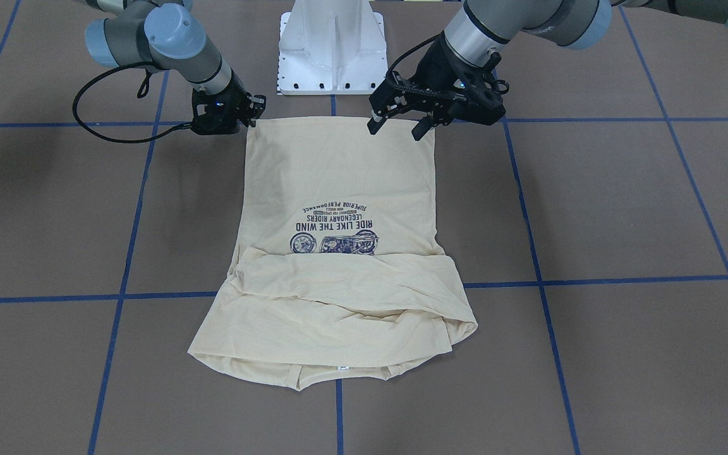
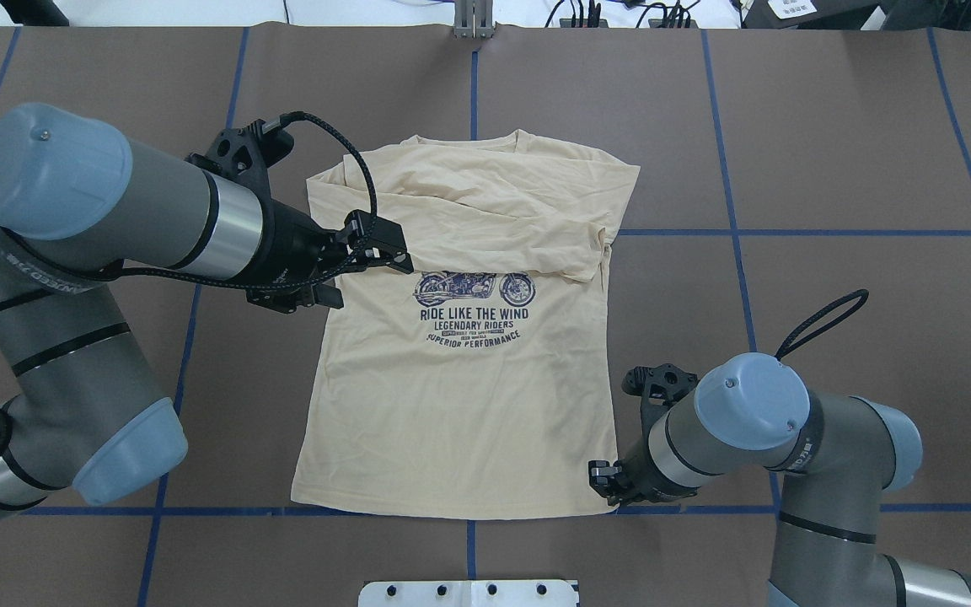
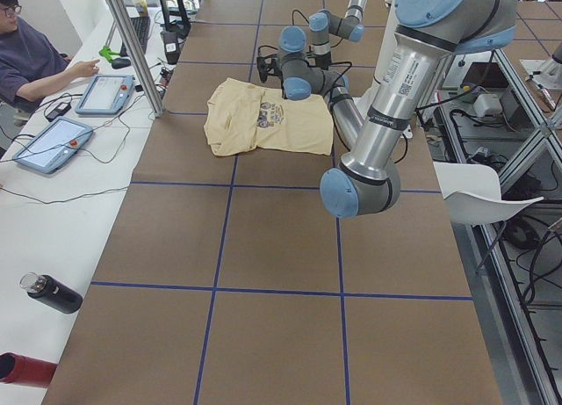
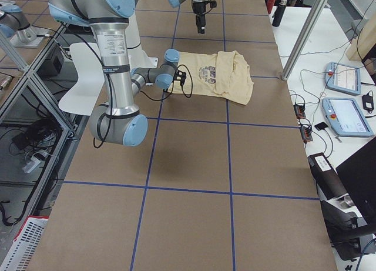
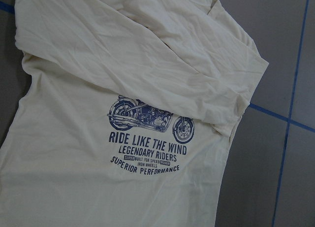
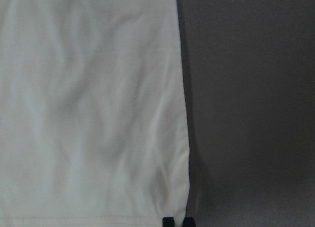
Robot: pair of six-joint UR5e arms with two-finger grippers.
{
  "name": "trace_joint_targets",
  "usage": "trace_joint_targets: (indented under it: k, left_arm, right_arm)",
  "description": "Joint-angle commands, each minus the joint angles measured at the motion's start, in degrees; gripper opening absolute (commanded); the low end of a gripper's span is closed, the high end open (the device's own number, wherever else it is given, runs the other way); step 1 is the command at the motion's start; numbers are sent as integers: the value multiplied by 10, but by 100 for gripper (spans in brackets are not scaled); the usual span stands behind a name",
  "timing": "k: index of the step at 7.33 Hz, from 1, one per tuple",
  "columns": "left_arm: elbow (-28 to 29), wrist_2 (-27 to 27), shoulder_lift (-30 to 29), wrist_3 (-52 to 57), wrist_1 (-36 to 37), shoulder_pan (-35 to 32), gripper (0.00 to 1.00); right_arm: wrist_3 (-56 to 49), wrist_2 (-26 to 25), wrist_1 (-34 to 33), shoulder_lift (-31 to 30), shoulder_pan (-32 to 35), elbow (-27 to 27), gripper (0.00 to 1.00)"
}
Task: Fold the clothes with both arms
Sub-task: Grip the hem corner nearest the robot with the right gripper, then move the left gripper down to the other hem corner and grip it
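Two grippers differ: the left gripper (image 1: 395, 133) hangs wide above the shirt (image 2: 452, 421), which lies flat, hem toward the pedestal (image 1: 331, 57). It should drop onto the free hem corner, level with the right gripper (image 1: 253, 114), drawn narrow at the other. Whether that one pinches cloth is hidden.

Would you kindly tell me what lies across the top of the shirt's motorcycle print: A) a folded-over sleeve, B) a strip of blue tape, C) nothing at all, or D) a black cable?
A: in the overhead view a folded-over sleeve of the shirt lies across the top of the motorcycle print and hides its upper edge.
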Motion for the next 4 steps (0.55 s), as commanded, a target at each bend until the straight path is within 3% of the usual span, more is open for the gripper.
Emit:
trace_joint_targets:
  k: [1, 4]
  left_arm:
    - [0, 0, 2, 0, 0, -1, 99]
    - [-33, 1, 54, -3, 1, 17, 99]
  right_arm:
    - [0, 7, 1, 1, 6, 1, 0]
    - [1, 4, 2, 5, 10, 1, 0]
